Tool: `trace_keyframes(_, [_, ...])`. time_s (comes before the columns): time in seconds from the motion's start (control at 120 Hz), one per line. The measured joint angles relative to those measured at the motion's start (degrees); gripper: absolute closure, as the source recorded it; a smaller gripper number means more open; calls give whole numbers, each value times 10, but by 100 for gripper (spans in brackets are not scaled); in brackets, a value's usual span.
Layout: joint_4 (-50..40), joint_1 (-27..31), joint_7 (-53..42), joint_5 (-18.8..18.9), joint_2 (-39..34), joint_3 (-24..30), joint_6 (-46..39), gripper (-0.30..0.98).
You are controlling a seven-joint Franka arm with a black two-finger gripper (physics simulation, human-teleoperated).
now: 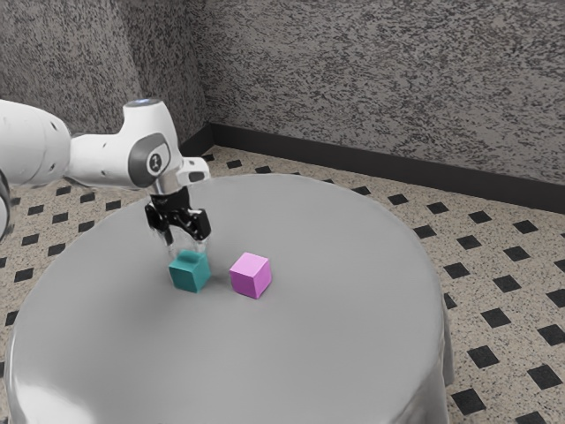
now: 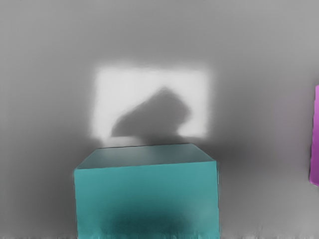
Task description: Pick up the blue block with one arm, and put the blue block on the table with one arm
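Hovering with the gripper (image 1: 187,248) right over the blue block (image 1: 189,273), apparently resting on the table (image 1: 335,327), just beside the pink block (image 1: 251,276) but apart from it. Not making out the spread of the fingers or any hold on the block — being unable to tell either from here. Probably still needing a sure grip before any lift. Risking a slip by closing too high on the faces, or a twist by closing off-centre. Risking a nudge into the pink block by drifting sideways at this height — and, in setting down, risking a tilt or bounce by releasing too early.
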State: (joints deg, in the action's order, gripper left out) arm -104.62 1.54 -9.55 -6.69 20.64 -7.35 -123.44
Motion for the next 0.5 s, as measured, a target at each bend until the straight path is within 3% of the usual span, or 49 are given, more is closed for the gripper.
trace_keyframes(0.192, [50, -16, -6, 4, -193, 23, 102, 2])
trace_keyframes(0.292, [97, -25, -1, 15, -212, 36, 166, 1])
trace_keyframes(0.5, [105, -54, 2, 63, -215, 50, 228, 1])
